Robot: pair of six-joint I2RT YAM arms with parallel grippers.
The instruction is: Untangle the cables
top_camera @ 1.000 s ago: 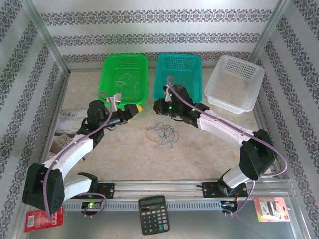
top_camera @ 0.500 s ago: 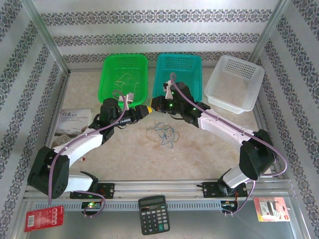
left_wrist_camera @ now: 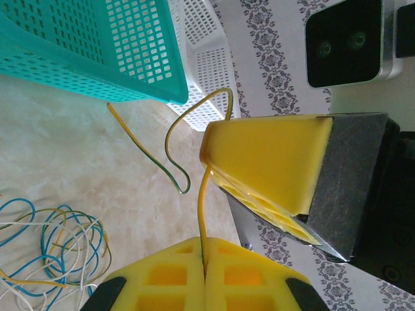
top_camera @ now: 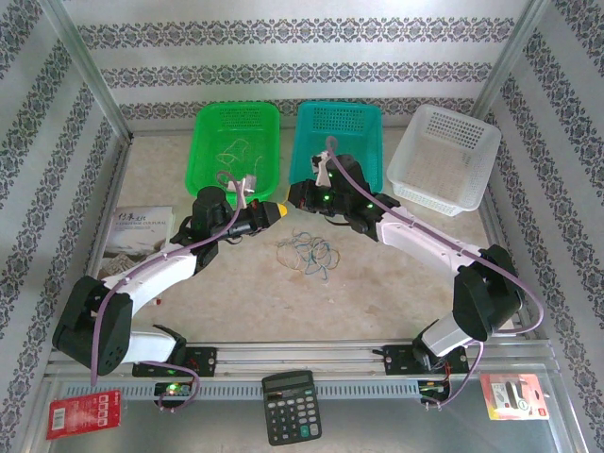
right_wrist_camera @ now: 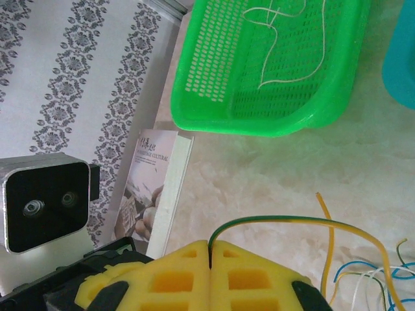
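At the near edge of the table [top_camera: 377, 283] lay a black calculator [top_camera: 291, 418]. A little farther in, in the middle of the table, there was a loose heap of cables [top_camera: 307, 252], blue, whitish and pale yellow, all curled into each other. To the left of it, near the side wall, lay a booklet [top_camera: 132, 231].

Just behind the heap the two arms met, tip to tip. The left gripper [left_wrist_camera: 203, 253] had its yellow pads pressed together on a thin yellow-green cable [left_wrist_camera: 202, 214], which went up from there to the yellow finger of the other claw. The right gripper [right_wrist_camera: 211, 249] also had its pads together, with a yellow-green cable coming out from between them. I think it was the same cable, but I could not tell for sure. A free end of it hung in a loop over the table, apart from the heap.

Farthest away stood three baskets in a row: a green basket [top_camera: 209, 156] with some whitish wires [top_camera: 234, 149] in it, a teal basket [top_camera: 370, 132], and a white basket [top_camera: 444, 156] standing tilted at the right.
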